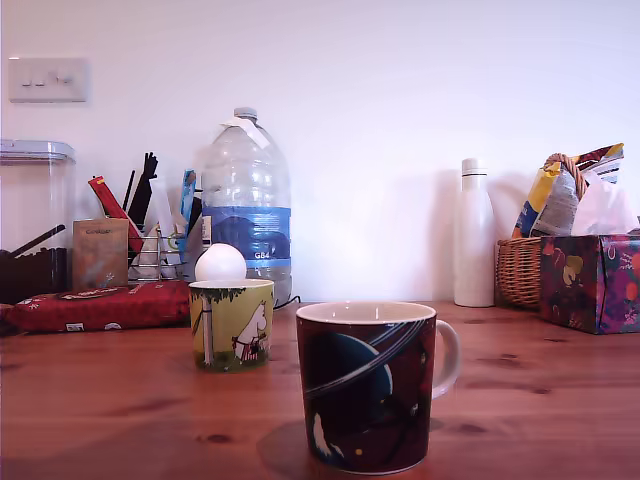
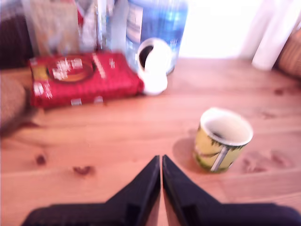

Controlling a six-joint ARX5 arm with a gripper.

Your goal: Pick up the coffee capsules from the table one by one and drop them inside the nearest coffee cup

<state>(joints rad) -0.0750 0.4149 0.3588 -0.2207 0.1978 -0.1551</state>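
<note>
— How was the claw?

— My claw (image 2: 161,162) was closed. Its two black fingers (image 2: 141,188) met tip to tip with nothing between them, over the bare wooden table (image 2: 94,141).

— What stood closest?

— The yellow-green mug (image 2: 222,140) was upright near the tips and apart from them. I saw only white wall and shadow inside it.

— And the coffee capsule?

— I could not place it; neither view gave me a pod I was sure of. Beyond the mug lay the white ball (image 2: 154,82), just beside the red packet (image 2: 82,77) and in front of the water bottle (image 1: 245,200). A dark patch above the ball was too blurred to read.

— The other cup?

— The dark mug (image 1: 365,390) stood nearest the exterior camera, to the exterior view's right of the yellow-green one, with its handle to that view's right.
</note>
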